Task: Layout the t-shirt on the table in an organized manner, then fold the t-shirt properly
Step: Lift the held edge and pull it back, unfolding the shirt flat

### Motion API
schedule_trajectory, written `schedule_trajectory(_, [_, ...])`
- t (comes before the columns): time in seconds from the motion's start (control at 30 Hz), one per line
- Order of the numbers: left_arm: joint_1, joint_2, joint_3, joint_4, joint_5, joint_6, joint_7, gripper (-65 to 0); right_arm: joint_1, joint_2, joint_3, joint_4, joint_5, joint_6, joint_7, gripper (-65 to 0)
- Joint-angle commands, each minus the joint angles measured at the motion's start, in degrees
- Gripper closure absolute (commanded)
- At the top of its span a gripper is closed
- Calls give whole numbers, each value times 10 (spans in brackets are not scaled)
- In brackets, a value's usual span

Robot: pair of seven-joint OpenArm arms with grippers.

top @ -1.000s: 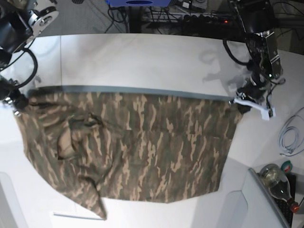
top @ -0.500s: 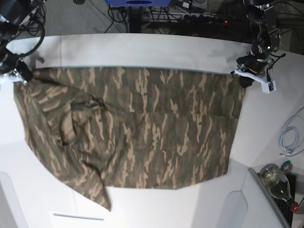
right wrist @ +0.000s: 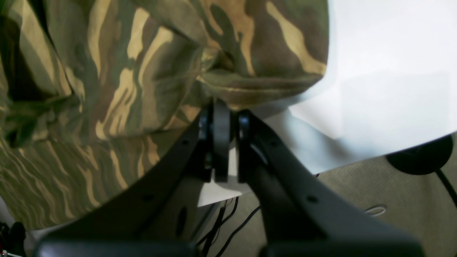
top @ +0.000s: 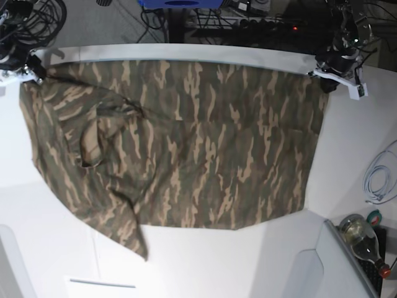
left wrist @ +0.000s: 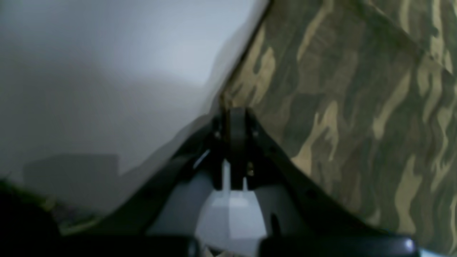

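Note:
The camouflage t-shirt (top: 186, 143) spreads wide across the white table (top: 350, 155), its upper edge stretched taut between both grippers near the far edge. Its tan collar (top: 89, 146) sits at the left, and a sleeve trails toward the front left. My left gripper (top: 330, 69) is shut on the shirt's upper right corner; in the left wrist view the gripper (left wrist: 235, 116) pinches the t-shirt (left wrist: 357, 107) edge above the table (left wrist: 89, 71). My right gripper (top: 35, 67) is shut on the upper left corner; in the right wrist view the gripper (right wrist: 222, 114) clamps a bunched hem of the t-shirt (right wrist: 142, 71).
A glass bottle (top: 365, 239) lies at the front right beside a raised white panel (top: 322, 267). A white cable (top: 378, 177) coils at the right edge. Dark cables (top: 248, 18) and a blue object (top: 180, 3) lie beyond the far edge. Floor (right wrist: 392, 200) shows past the table.
Both grippers have moved toward the table's far edge, dragging the shirt's upper edge with them. The cloth now clears the dark seam line and lies flatter and wider.

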Motion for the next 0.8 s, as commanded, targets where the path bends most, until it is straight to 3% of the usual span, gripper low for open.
schedule_trajectory(0.0, [5,-5,-10,8,3,10,-14,0,-2,11,4,9,2,5,16,0])
schedule_trajectory(0.57, [30,-3,-13,8,3,10,-12,0,-20,-2,6,14,2,4,13,-5])
schedule_trajectory(0.63, [30,-3,-13,12,3,11,-9,0,-23,-2,6,17,3,4,13,-54])
schedule_trajectory(0.73, [43,1,-14,40,2,11,-9,0,-23,-6,6,38,3,4,13,-239])
schedule_trajectory(0.77, [48,4,-14,53,2,11,-9,-39,-23,-11,7,46,3,4,13,-288])
